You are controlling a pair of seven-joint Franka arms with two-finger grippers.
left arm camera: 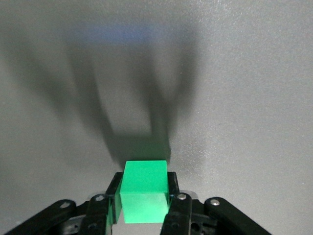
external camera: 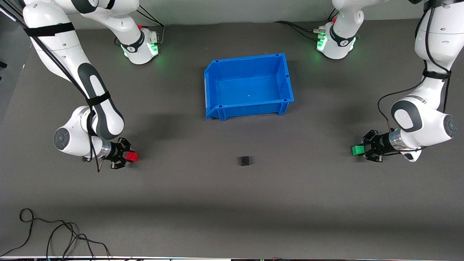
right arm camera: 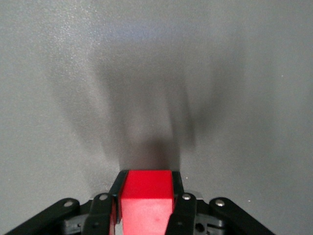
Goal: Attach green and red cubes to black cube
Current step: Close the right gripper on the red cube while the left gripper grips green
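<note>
The black cube (external camera: 244,160) sits alone on the dark table, nearer the front camera than the blue bin. My left gripper (external camera: 362,149) is shut on the green cube (external camera: 358,150) above the table toward the left arm's end. In the left wrist view the green cube (left arm camera: 145,190) fills the gap between the black fingers (left arm camera: 177,205). My right gripper (external camera: 128,156) is shut on the red cube (external camera: 131,156) above the table toward the right arm's end. In the right wrist view the red cube (right arm camera: 145,201) sits between the fingers (right arm camera: 182,208). Both cubes are far from the black cube.
A blue open bin (external camera: 214,108) stands mid-table, farther from the front camera than the black cube. A loose black cable (external camera: 54,235) lies near the table's front edge toward the right arm's end. Open table surface lies around the black cube.
</note>
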